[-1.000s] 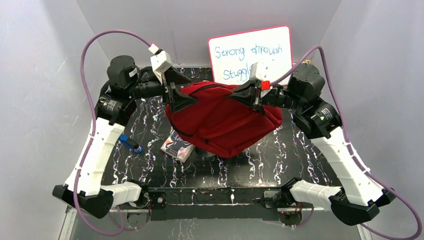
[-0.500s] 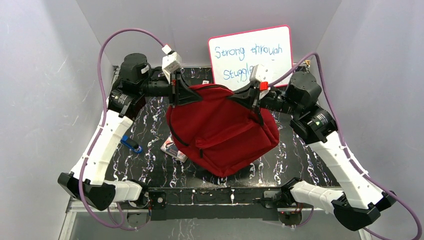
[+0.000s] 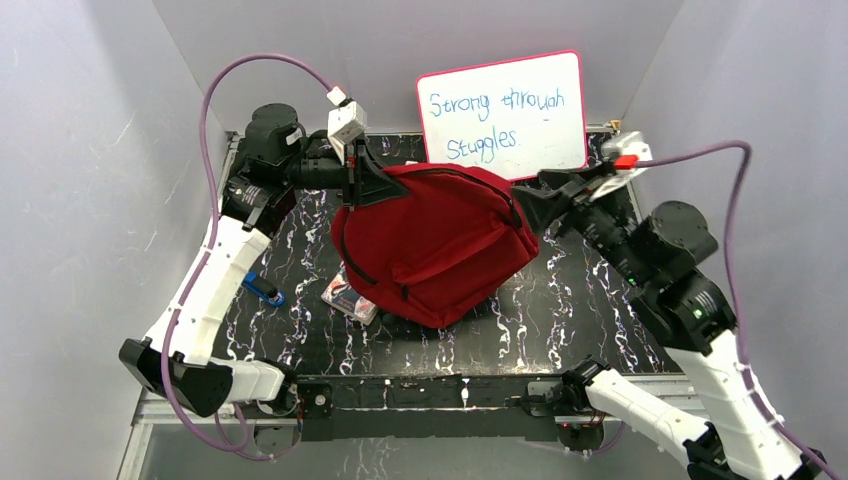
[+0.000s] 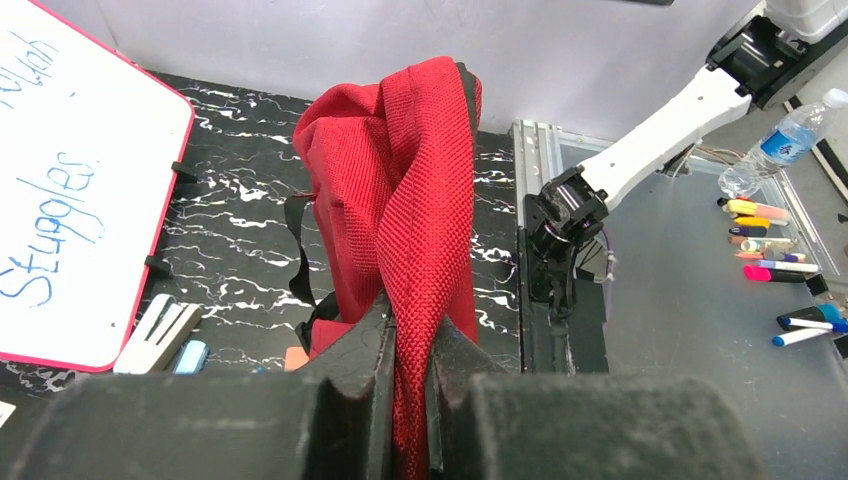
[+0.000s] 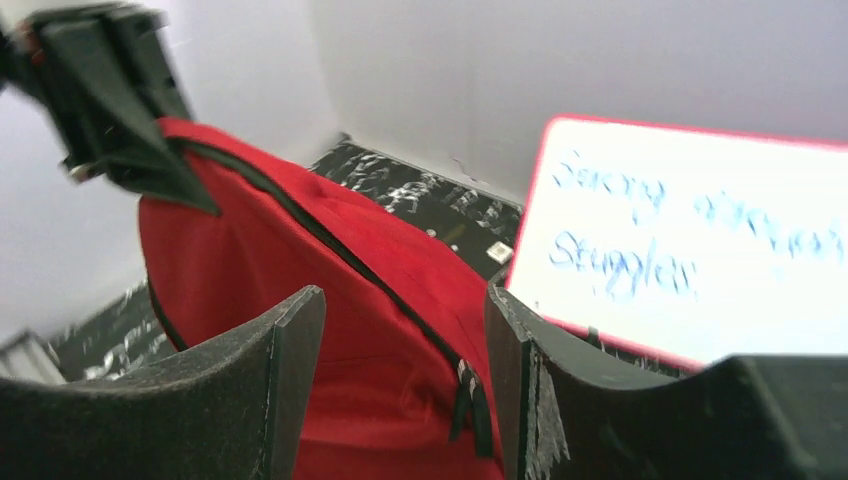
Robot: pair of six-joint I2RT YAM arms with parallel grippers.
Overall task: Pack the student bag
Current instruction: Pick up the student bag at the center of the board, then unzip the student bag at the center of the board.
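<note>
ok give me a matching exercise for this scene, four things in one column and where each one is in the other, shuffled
Things
1 large red fabric backpack
2 pink-framed white whiteboard
3 small blue stick-shaped object
4 small flat patterned item

Places
a propped at the back wall
b partly covered by the bag in the top view
c pinched in the left arm's jaws
d uncovered on the black marbled table

Pairs: 1-c, 2-a, 3-d, 4-b

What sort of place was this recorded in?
Probably a lab robot-testing booth, not a classroom or home: a black marbled table boxed in by plain pale walls, robot arms mounted at its near edge, and a whiteboard propped at the back.
</note>
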